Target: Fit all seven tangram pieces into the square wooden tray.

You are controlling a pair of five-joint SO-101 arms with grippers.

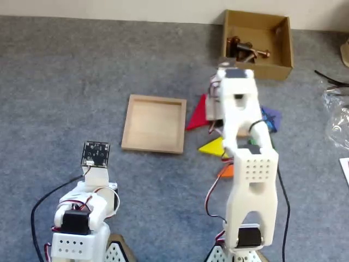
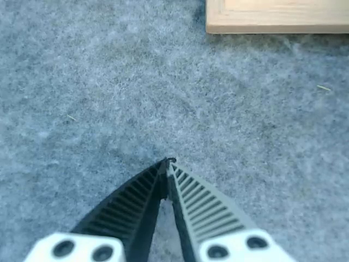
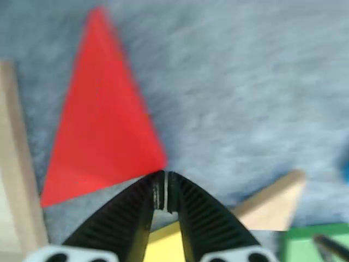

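Tray (image 1: 154, 124) flat on grey worktop (image 1: 65, 65), mid-scene. Red triangle (image 1: 198, 114) just beside tray's right edge. Yellow triangle (image 1: 212, 146), orange piece (image 1: 226, 171) and blue piece (image 1: 271, 118) lie close by (partly hidden under arm). Right end effector (image 3: 165, 185) clenched on nothing, tips low by red triangle's corner. Left end effector (image 2: 166, 164) clenched over worktop, near tray.

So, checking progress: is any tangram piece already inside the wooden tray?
No, the wooden tray shows just bare wood inside, and the red triangle and yellow piece lie on the carpet beside it.
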